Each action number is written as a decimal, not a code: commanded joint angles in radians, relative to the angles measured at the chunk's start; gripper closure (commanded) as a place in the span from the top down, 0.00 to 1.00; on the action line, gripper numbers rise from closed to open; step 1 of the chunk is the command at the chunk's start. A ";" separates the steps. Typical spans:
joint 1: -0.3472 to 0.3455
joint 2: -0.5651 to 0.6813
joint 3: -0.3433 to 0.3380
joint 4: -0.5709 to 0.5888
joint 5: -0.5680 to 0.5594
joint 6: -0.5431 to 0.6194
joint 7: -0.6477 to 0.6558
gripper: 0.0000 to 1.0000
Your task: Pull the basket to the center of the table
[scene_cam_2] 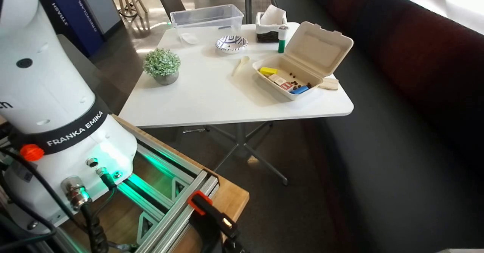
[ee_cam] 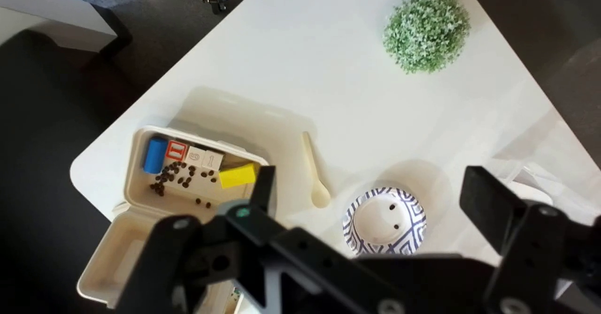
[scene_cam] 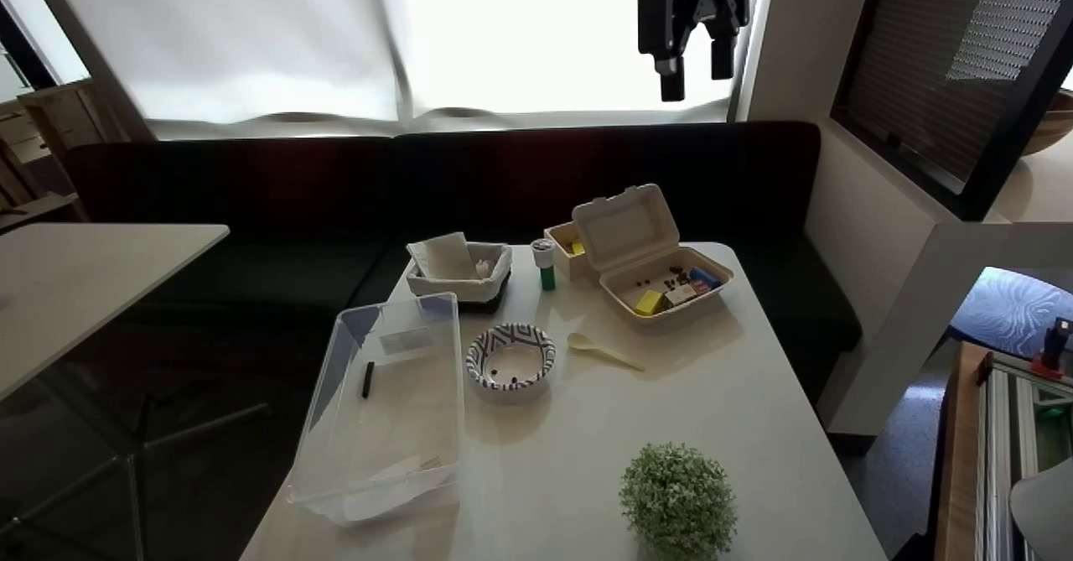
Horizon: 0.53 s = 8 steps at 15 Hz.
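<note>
The basket (scene_cam: 457,289) is small and squarish, with a white liner over a dark base and a pale folded sheet sticking up from it. It stands at the window-side end of the white table (scene_cam: 587,460), near a corner. It also shows in an exterior view (scene_cam_2: 267,36), beside a green-and-white tube. In the wrist view the basket does not show, only the table (ee_cam: 281,70). My gripper (scene_cam: 697,73) is high above the table, well apart from the basket. In the wrist view the gripper (ee_cam: 368,182) is open with nothing between its fingers, above the patterned bowl.
A clear plastic bin (scene_cam: 394,427) stands close in front of the basket. The patterned bowl (scene_cam: 510,357), tube (scene_cam: 543,264), spoon (scene_cam: 603,351) and open takeout box (scene_cam: 666,280) are nearby. A small wooden box (scene_cam: 570,251) stands behind the takeout box. A plant (scene_cam_2: 162,65) stands farther off.
</note>
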 commanded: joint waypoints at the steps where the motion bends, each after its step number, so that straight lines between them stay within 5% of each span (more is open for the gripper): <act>1: 0.015 0.143 0.006 0.123 -0.012 0.049 0.023 1.00; 8: 0.042 0.430 0.004 0.388 -0.007 0.205 0.105 1.00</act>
